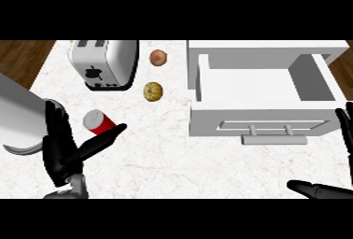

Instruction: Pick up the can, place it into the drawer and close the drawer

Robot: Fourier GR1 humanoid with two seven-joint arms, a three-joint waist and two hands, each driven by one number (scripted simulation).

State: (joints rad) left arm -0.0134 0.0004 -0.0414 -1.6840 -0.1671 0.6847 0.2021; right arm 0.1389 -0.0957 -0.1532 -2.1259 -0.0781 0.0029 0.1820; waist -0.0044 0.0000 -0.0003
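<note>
Can (101, 123) stands between left hand's (60, 149) spread, straight fingers (58, 122) and thumb, ungrasped.

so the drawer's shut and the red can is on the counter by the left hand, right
Not quite: the head view shows the drawer pulled open, not shut. The rest holds: the red can is on the counter by the left hand.

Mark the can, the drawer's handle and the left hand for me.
can (101, 122): head view, on its red side wall.
drawer's handle (273, 139): head view, middle of the bar on the drawer front.
left hand (60, 148): head view, on the palm, fingers straight, beside the can.
</note>
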